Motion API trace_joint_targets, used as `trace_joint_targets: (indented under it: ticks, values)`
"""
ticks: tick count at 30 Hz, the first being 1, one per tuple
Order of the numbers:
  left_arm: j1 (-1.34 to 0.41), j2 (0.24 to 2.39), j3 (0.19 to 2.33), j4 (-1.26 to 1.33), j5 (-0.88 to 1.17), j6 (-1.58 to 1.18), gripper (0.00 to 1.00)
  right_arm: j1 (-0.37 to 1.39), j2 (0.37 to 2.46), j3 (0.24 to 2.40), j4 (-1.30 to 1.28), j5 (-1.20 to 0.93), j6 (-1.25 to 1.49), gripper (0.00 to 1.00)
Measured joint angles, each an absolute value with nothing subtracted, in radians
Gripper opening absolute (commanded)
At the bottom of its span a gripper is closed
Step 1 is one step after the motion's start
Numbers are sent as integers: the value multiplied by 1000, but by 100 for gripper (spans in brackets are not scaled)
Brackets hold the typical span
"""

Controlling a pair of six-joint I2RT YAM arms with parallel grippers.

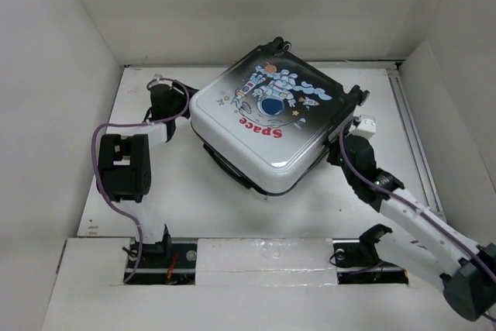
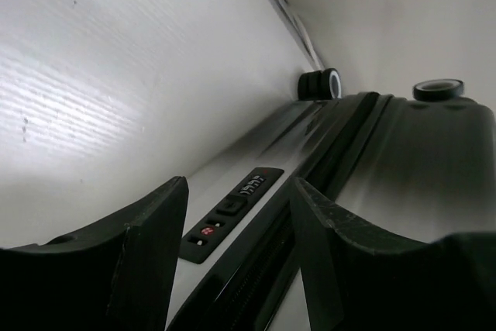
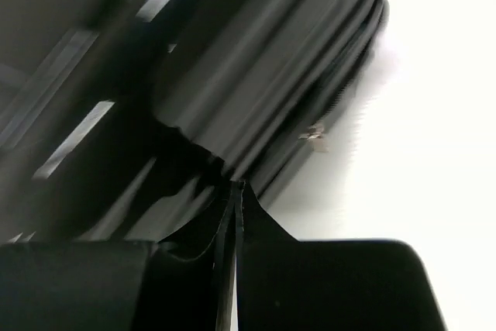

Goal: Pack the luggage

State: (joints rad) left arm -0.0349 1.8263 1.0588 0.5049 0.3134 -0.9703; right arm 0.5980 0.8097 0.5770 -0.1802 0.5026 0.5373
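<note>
The luggage (image 1: pixel 263 125) lies flat and turned like a diamond at the middle of the table, its astronaut picture and red "Space" facing up and its wheels (image 1: pixel 277 43) at the far and right corners. A dark seam shows along its near edge. My left gripper (image 1: pixel 177 100) is at its left side, open with nothing between the fingers. The left wrist view shows that gripper (image 2: pixel 240 187) facing the side lock panel (image 2: pixel 232 211), the zipper (image 2: pixel 256 277) and a wheel (image 2: pixel 320 83). My right gripper (image 1: pixel 346 136) is at the right corner. Its tips (image 3: pixel 235 186) are pressed together against the shell (image 3: pixel 256 67), near a zipper pull (image 3: pixel 314 136).
White walls box the table (image 1: pixel 194 207) in on the left, the back and the right. A metal rail (image 1: pixel 415 141) runs along the right side. The left arm's purple cable (image 1: pixel 99 145) loops out to the left of its elbow.
</note>
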Motion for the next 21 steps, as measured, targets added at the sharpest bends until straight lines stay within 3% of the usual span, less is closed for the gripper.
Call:
trace_joint_targets:
  ticks: [5,14,19,21]
  values:
    - [-62,1656,850,574,239,-994,51,449,1035,647,-127,364,408,5]
    - [-67,1285,545,612,-14,-1004,48,369,1388,943,-139,268,244,5]
    - [-76,1105,439,557,-54,-989,48,315,1565,1111,-126,117,202,9]
    - [-84,1028,418,528,-59,-977,48,301,1630,1185,-141,72,183,16]
